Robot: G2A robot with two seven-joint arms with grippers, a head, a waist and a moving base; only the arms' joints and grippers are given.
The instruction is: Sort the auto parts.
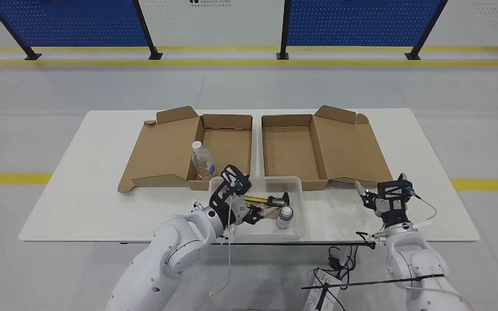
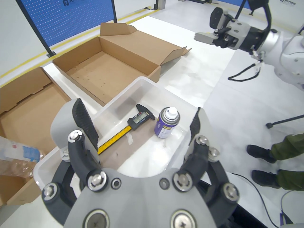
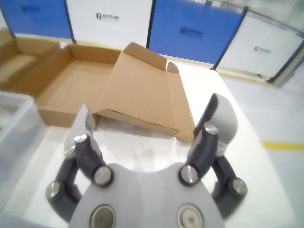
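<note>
A clear plastic bin (image 1: 299, 186) (image 2: 142, 85) at the table's front holds a digital caliper (image 2: 133, 125) (image 1: 263, 200) with a yellow rule and an upright blue spray can (image 2: 167, 122) (image 1: 285, 217). My left gripper (image 2: 140, 113) (image 1: 235, 186) hangs open above the bin's left end, nothing between its fingers. A plastic water bottle (image 1: 202, 160) (image 2: 16, 154) stands in the left cardboard box (image 1: 226, 148). The right cardboard box (image 1: 292, 152) (image 3: 68, 81) has nothing in it. My right gripper (image 3: 149, 110) (image 1: 369, 194) is open over the table's front right, apart from everything.
Both boxes have their lids folded out flat (image 1: 350, 148) toward the table's sides. Bare white table (image 1: 78, 194) lies left of the boxes and at the front right. A person's shoes (image 2: 263, 162) stand on the floor beside the table. Cables (image 1: 342, 268) hang below the front edge.
</note>
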